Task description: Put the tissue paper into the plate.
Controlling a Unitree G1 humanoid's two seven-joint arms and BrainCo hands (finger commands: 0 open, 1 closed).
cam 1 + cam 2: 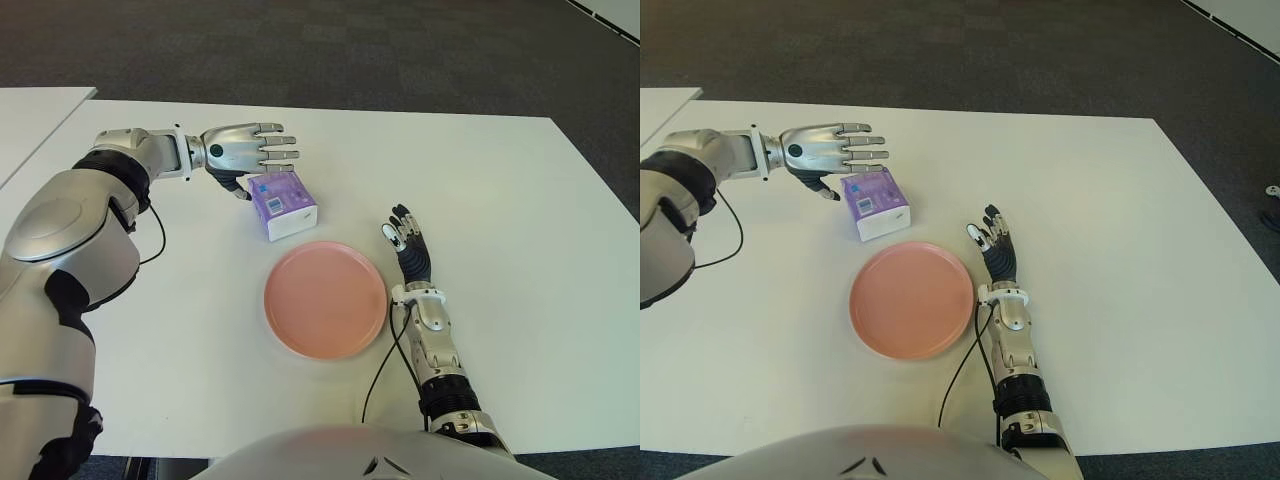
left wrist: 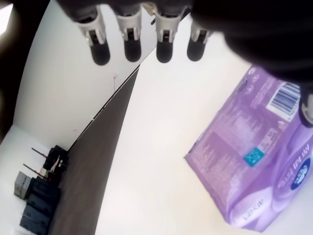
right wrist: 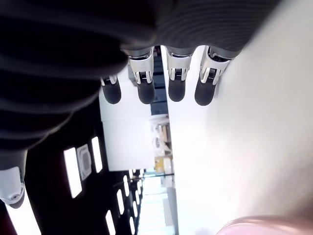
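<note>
While left hand [image 1: 245, 150] hovers spread at far side of tissue pack [image 1: 283, 204], we judge grasp pending; next we close fingers, carry to plate [image 1: 325, 298]. Right hand [image 1: 408, 243] idle, fingers straight, right of plate.

A white table [image 1: 520, 200] is carrying two things. A pink plate [image 1: 325, 298] is lying near its front edge, and a purple tissue paper pack [image 1: 283, 204] is lying just behind the plate, a little to the left.

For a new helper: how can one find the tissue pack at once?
On the white table, find the round pink plate. Just beyond its far left edge lies the tissue pack, under the left hand: the only purple, box-shaped thing there.
</note>
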